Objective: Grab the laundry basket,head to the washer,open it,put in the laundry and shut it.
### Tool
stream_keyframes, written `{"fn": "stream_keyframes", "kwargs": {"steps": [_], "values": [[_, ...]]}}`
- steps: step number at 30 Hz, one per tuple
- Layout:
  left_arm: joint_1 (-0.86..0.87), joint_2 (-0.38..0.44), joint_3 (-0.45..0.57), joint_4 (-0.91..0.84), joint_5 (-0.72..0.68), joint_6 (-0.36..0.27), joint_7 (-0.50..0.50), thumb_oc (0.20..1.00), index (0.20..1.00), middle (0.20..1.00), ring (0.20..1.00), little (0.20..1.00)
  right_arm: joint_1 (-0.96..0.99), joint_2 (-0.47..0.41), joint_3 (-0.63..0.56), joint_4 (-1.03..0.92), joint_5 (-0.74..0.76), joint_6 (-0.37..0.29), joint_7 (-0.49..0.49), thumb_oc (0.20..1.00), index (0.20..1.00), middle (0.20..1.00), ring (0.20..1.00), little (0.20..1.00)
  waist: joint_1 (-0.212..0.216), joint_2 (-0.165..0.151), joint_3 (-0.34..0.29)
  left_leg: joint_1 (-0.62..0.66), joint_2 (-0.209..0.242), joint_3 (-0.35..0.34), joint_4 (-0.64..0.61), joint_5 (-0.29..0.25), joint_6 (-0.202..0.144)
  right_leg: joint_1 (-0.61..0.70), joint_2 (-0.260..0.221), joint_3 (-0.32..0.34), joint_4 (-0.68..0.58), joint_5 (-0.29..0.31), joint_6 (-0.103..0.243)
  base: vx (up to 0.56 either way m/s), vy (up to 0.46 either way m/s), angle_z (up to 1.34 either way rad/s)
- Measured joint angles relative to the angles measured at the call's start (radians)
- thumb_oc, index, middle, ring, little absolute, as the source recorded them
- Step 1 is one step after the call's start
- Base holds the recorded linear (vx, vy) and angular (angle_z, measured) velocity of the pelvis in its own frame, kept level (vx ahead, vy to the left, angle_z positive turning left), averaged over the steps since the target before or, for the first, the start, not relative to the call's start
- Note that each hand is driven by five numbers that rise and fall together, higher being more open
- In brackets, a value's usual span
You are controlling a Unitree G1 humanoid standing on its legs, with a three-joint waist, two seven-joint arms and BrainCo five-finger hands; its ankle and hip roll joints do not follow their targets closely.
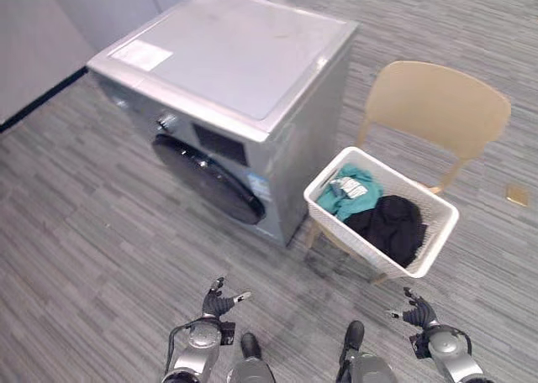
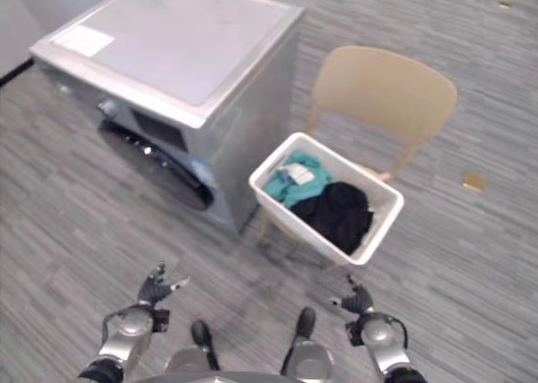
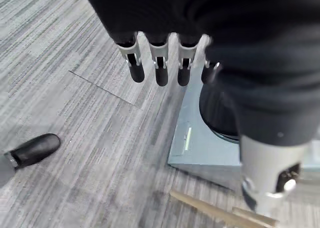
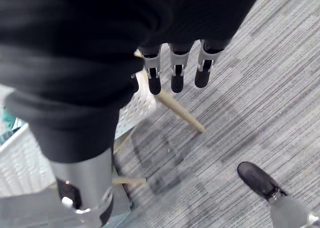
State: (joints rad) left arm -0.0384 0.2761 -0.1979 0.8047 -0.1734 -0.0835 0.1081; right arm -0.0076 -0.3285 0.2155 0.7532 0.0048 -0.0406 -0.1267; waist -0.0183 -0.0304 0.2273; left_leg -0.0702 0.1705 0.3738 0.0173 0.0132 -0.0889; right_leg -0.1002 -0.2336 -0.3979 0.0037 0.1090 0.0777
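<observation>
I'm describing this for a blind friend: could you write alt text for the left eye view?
A white laundry basket holding teal clothing and black clothing rests on a tan chair, right beside a silver washing machine whose dark round door is closed. Lower down, the left robot hand and right robot hand hang open and empty above the grey striped floor.

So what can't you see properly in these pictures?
- What lies under the black clothes and teal cloth in the laundry basket: the top layer hides it.
- The chair seat: the basket sitting on it covers it.
- Inside the washer: its dark door is shut.
- The washer's knob markings: too small.
- The left hand and right hand hang low, holding nothing.
</observation>
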Motion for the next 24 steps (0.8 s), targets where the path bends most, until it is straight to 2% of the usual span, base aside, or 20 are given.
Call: {"fn": "stream_keyframes", "kwargs": {"steps": [1, 3, 4, 5, 7, 8, 9, 11, 12, 14, 15, 17, 21, 24], "values": [[-0.006, 0.025, 0.001, 0.0, 0.001, 0.002, 0.0, 1.0, 1.0, 1.0, 1.0, 1.0, 0.009, 0.029, 0.015, -0.009, 0.0, 0.0, 0.005, 1.0, 1.0, 1.0, 1.0, 1.0, -0.002, -0.035, -0.003, -0.025, -0.049, -0.008, 0.014, 0.007, 0.033, -0.049, -0.053, 0.06, 0.069, -0.006, -0.005, 0.12, 0.338, 0.48], [-0.003, 0.049, 0.006, 0.002, 0.001, 0.006, 0.001, 1.0, 1.0, 1.0, 1.0, 1.0, 0.008, 0.05, 0.035, -0.011, 0.0, 0.001, 0.015, 1.0, 1.0, 1.0, 1.0, 1.0, 0.004, -0.042, -0.001, -0.034, -0.081, -0.014, 0.024, -0.01, 0.059, -0.106, -0.075, 0.135, 0.164, -0.012, -0.012, 0.09, 0.178, 0.28], [0.003, 0.057, 0.013, 0.002, 0.001, 0.005, 0.003, 1.0, 1.0, 1.0, 1.0, 1.0, 0.006, 0.057, 0.04, -0.015, 0.0, 0.001, 0.018, 1.0, 1.0, 1.0, 1.0, 1.0, 0.004, -0.036, 0.003, -0.029, -0.085, -0.028, 0.02, -0.016, 0.077, -0.132, -0.065, 0.176, 0.223, -0.046, -0.004, 0.1, 0.132, 0.25], [0.005, 0.079, 0.022, -0.001, 0.0, 0.004, 0.005, 1.0, 1.0, 1.0, 1.0, 1.0, -0.005, 0.061, 0.066, -0.045, -0.001, 0.001, 0.021, 1.0, 1.0, 1.0, 1.0, 1.0, 0.003, -0.021, 0.009, -0.023, -0.089, -0.034, 0.013, -0.017, 0.091, -0.164, -0.006, 0.219, 0.278, -0.096, -0.012, 0.09, 0.132, 0.15], [0.009, 0.096, 0.033, 0.001, 0.0, 0.005, 0.009, 1.0, 1.0, 1.0, 1.0, 1.0, -0.014, 0.06, 0.085, -0.071, -0.001, -0.001, 0.02, 1.0, 1.0, 1.0, 1.0, 1.0, 0.008, -0.022, 0.009, -0.011, -0.101, -0.029, -0.004, -0.013, 0.094, -0.183, 0.043, 0.228, 0.259, -0.101, -0.009, 0.14, 0.14, 0.2], [0.008, 0.098, 0.032, -0.001, 0.0, 0.005, 0.01, 1.0, 1.0, 1.0, 1.0, 1.0, -0.015, 0.055, 0.084, -0.076, -0.001, -0.006, 0.02, 1.0, 1.0, 1.0, 1.0, 1.0, 0.008, -0.024, 0.008, -0.01, -0.117, -0.032, 0.001, -0.013, 0.094, -0.178, 0.05, 0.223, 0.236, -0.091, -0.003, 0.17, 0.143, 0.23], [0.005, 0.076, 0.032, -0.001, 0.0, -0.002, 0.015, 1.0, 1.0, 1.0, 1.0, 1.0, -0.046, 0.03, 0.109, -0.093, -0.001, 0.005, 0.017, 1.0, 1.0, 1.0, 1.0, 1.0, 0.016, -0.006, 0.021, 0.01, -0.126, -0.056, -0.025, -0.04, 0.13, -0.198, 0.083, 0.232, 0.234, -0.108, -0.004, 0.08, 0.031, 0.2], [-0.018, 0.056, 0.027, 0.0, 0.0, -0.002, 0.013, 1.0, 1.0, 1.0, 1.0, 1.0, -0.071, -0.019, 0.13, -0.195, -0.003, -0.006, 0.018, 1.0, 1.0, 1.0, 1.0, 1.0, 0.005, 0.034, 0.065, 0.011, -0.105, -0.084, -0.037, -0.01, 0.11, -0.218, 0.132, 0.237, 0.156, -0.097, 0.007, 0.17, -0.044, 0.39], [-0.015, 0.052, 0.027, 0.0, 0.0, -0.002, 0.012, 1.0, 1.0, 1.0, 1.0, 1.0, -0.085, -0.025, 0.129, -0.214, -0.004, -0.005, 0.018, 1.0, 1.0, 1.0, 1.0, 1.0, 0.004, 0.025, 0.066, 0.012, -0.121, -0.109, -0.043, -0.012, 0.111, -0.213, 0.13, 0.237, 0.106, -0.079, 0.02, 0.22, -0.092, 0.81], [-0.017, 0.026, 0.024, -0.007, 0.002, -0.004, 0.01, 1.0, 1.0, 1.0, 1.0, 1.0, -0.087, -0.053, 0.129, -0.244, -0.004, -0.002, 0.015, 1.0, 1.0, 1.0, 1.0, 1.0, -0.013, 0.034, 0.069, 0.016, -0.128, -0.182, -0.049, -0.006, 0.096, -0.151, 0.134, 0.239, 0.049, 0.02, 0.01, 0.11, -0.077, 1.01], [-0.007, 0.016, 0.007, -0.027, 0.004, -0.008, 0.009, 1.0, 1.0, 1.0, 1.0, 1.0, -0.096, -0.077, 0.129, -0.251, -0.004, -0.004, 0.014, 1.0, 1.0, 1.0, 1.0, 1.0, 0.003, 0.043, 0.071, 0.02, -0.119, -0.209, -0.04, -0.002, 0.089, -0.117, 0.155, 0.222, 0.02, 0.03, -0.007, 0.1, -0.087, 0.76], [0.031, 0.019, 0.011, -0.04, 0.005, -0.013, 0.007, 1.0, 1.0, 1.0, 1.0, 1.0, -0.168, -0.087, 0.126, -0.257, -0.002, -0.01, 0.011, 1.0, 1.0, 1.0, 1.0, 1.0, 0.039, 0.051, 0.072, 0.004, -0.1, -0.223, -0.03, 0.008, 0.073, -0.12, 0.169, 0.203, 0.02, 0.017, -0.026, 0.09, -0.092, 0.31], [0.046, 0.016, 0.008, -0.002, 0.005, -0.015, 0.002, 1.0, 1.0, 1.0, 1.0, 1.0, -0.279, -0.093, 0.151, -0.234, 0.006, -0.019, 0.001, 1.0, 1.0, 1.0, 1.0, 1.0, 0.05, 0.066, 0.073, -0.035, -0.089, -0.244, -0.015, 0.019, 0.055, -0.12, 0.181, 0.164, -0.008, 0.025, -0.047, 0.04, -0.063, 0.28], [0.038, 0.017, 0.003, 0.0, 0.004, -0.018, 0.002, 1.0, 1.0, 1.0, 1.0, 1.0, -0.345, -0.085, 0.173, -0.217, 0.023, -0.026, -0.002, 1.0, 1.0, 1.0, 1.0, 1.0, 0.068, 0.08, 0.074, -0.054, -0.085, -0.251, -0.011, 0.021, 0.049, -0.129, 0.182, 0.149, -0.009, 0.021, -0.045, -0.01, -0.033, 0.16]]}}
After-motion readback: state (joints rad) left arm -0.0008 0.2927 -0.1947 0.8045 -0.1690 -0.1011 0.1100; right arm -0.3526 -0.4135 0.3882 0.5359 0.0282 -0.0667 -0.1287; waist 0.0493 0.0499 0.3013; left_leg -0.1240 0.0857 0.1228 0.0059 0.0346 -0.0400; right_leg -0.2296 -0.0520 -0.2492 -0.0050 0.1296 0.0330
